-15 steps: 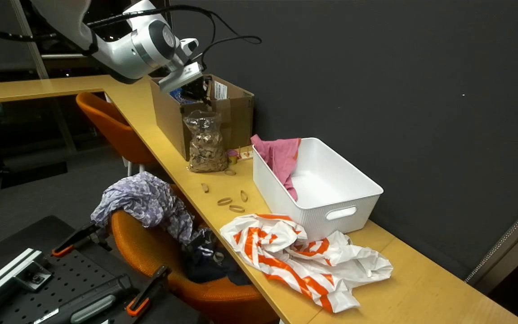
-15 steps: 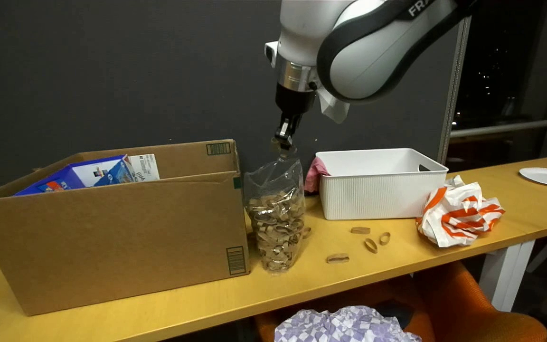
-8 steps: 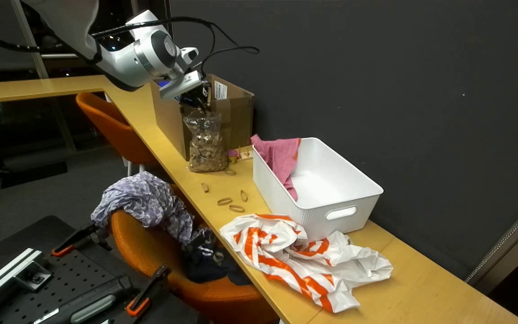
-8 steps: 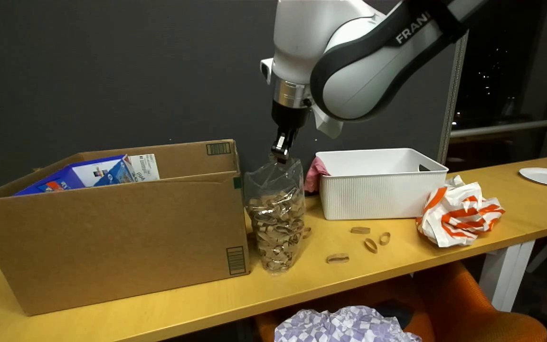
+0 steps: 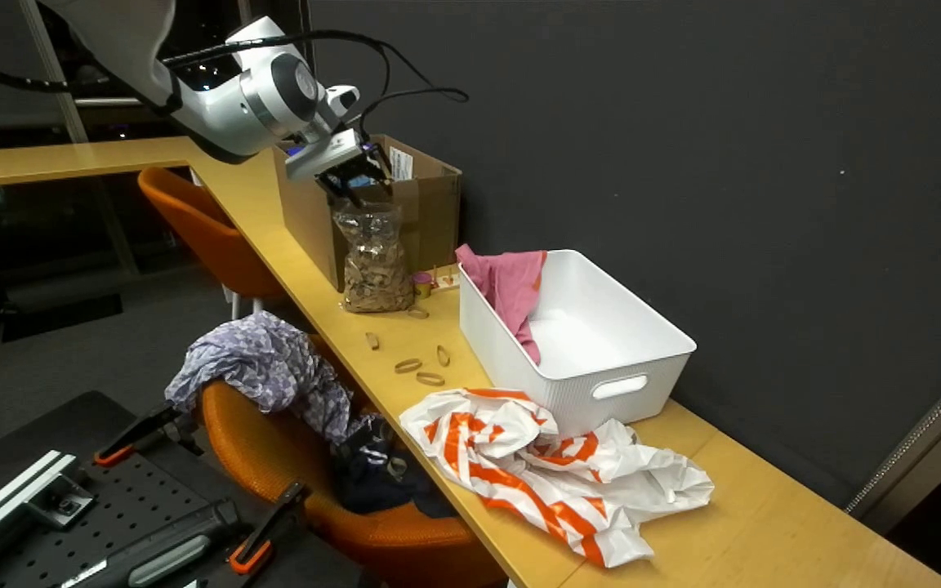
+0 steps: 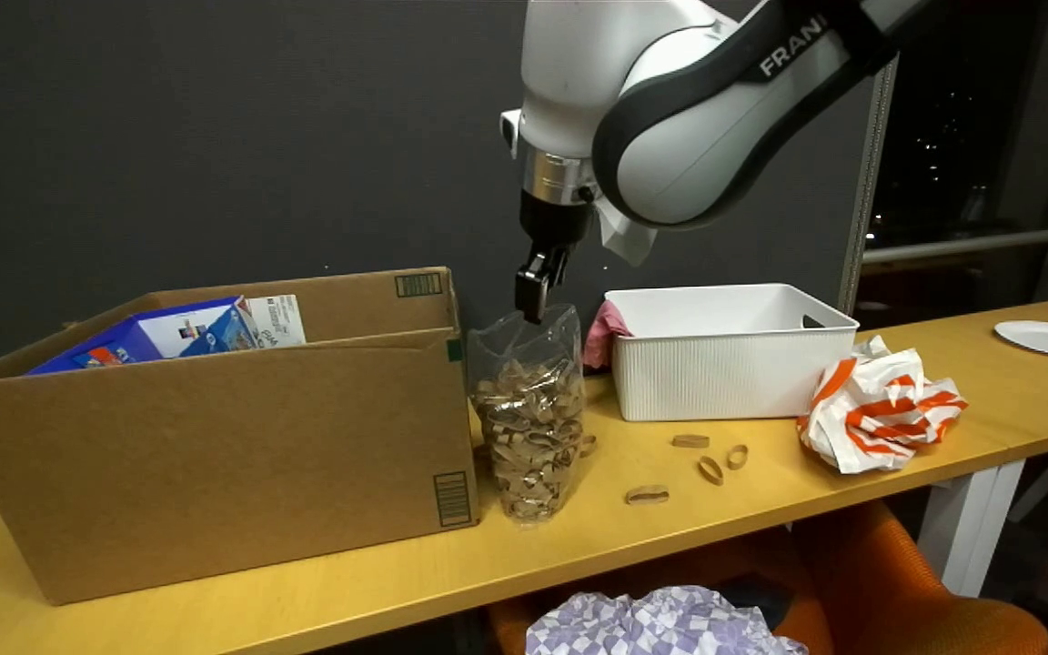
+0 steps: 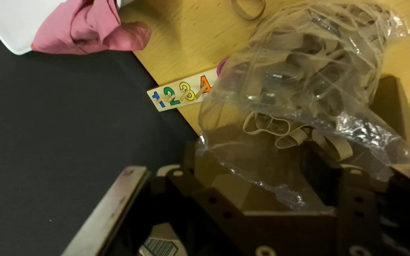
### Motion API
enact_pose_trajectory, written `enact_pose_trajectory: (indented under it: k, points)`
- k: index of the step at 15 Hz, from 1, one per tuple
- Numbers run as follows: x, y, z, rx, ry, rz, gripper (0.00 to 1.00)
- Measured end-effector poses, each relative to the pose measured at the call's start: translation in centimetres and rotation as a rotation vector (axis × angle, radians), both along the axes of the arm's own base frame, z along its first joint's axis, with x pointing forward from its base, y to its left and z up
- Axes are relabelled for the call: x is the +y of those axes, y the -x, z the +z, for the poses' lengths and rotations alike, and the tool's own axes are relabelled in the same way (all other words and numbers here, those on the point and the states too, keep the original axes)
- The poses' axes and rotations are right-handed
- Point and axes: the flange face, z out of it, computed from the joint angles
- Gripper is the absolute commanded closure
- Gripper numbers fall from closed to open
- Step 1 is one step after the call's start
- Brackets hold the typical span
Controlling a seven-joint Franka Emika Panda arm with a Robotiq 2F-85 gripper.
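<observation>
My gripper (image 7: 251, 158) stands open in the wrist view, fingers wide apart, with the bag's film and the bands in it showing between them. The clear plastic bag (image 6: 531, 446) stands upright on the table, filled with tan rubber bands; it shows in both exterior views. Directly over its mouth hang the gripper's dark fingertips (image 6: 531, 305). Several tan bands (image 7: 283, 133) lie near the bag's opening in the wrist view. One loops close to the right fingertip; whether it touches cannot be told. Several loose bands (image 6: 647, 495) lie on the table in front of the white bin.
A cardboard box (image 6: 242, 473) with blue packaging is beside the bag. Nearby stand a white bin (image 6: 733, 364) with a pink cloth (image 5: 511, 286) over its edge, a crumpled white-orange bag (image 5: 552, 482) and a number board (image 7: 182, 90). A dark wall (image 5: 683, 147) rises behind.
The gripper came down toward the bag's mouth, then its fingers spread. The tan bands seen between its fingers a second ago are gone from there, and the heap in the bag looks slightly higher.
</observation>
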Motion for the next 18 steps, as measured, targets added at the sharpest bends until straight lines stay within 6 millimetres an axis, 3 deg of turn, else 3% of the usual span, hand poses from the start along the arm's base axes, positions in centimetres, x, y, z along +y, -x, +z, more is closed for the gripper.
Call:
enact_pose_trajectory:
  k: [3, 5, 7, 9, 12, 14, 16, 18]
  points:
    - [-0.6, 2.2, 1.1, 0.033, -0.018, -0.084, 0.00]
    - [-2.0, 4.5, 2.0, 0.059, -0.033, -0.145, 0.00]
    - [-4.8, 6.8, 2.4, 0.087, -0.050, -0.218, 0.00]
    - [-8.9, 9.0, 1.9, 0.117, -0.070, -0.301, 0.00]
    - [-15.9, 10.8, -0.5, 0.152, -0.133, -0.420, 0.00]
    - [-19.5, 11.3, -3.1, 0.168, -0.184, -0.479, 0.00]
    - [-21.9, 11.5, -6.1, 0.187, -0.229, -0.519, 0.00]
    - [-22.8, 11.5, -9.1, 0.204, -0.272, -0.543, 0.00]
